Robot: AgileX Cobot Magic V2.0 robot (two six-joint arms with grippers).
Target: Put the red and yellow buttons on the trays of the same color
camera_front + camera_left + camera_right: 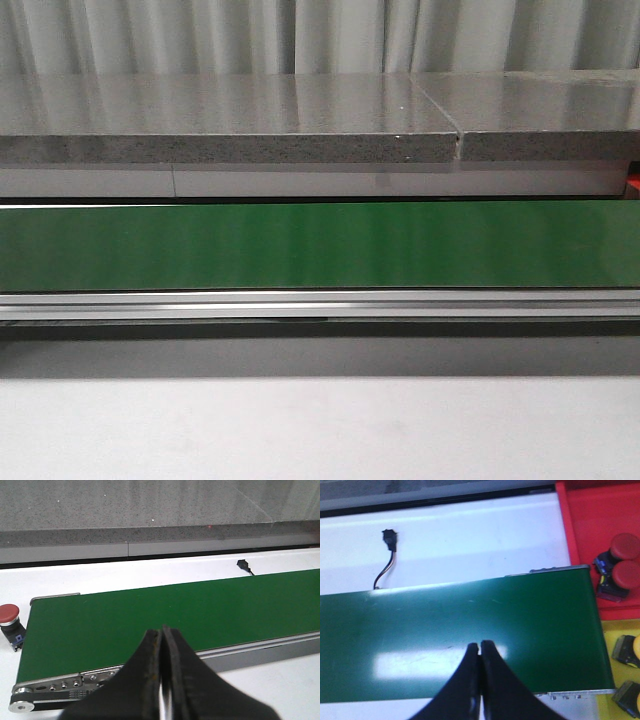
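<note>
Right wrist view shows you two red buttons (pixel 620 560) on the red tray (pixel 590 515); both grippers (pixel 479 652) (pixel 161 636) look pinched closed, holding nothing.

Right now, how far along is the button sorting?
Partly done, it seems: two red buttons sit in the red tray, two yellow buttons in the yellow tray. Nothing in hand: left gripper and right gripper are shut, empty. One red button remains beside the green belt.
</note>
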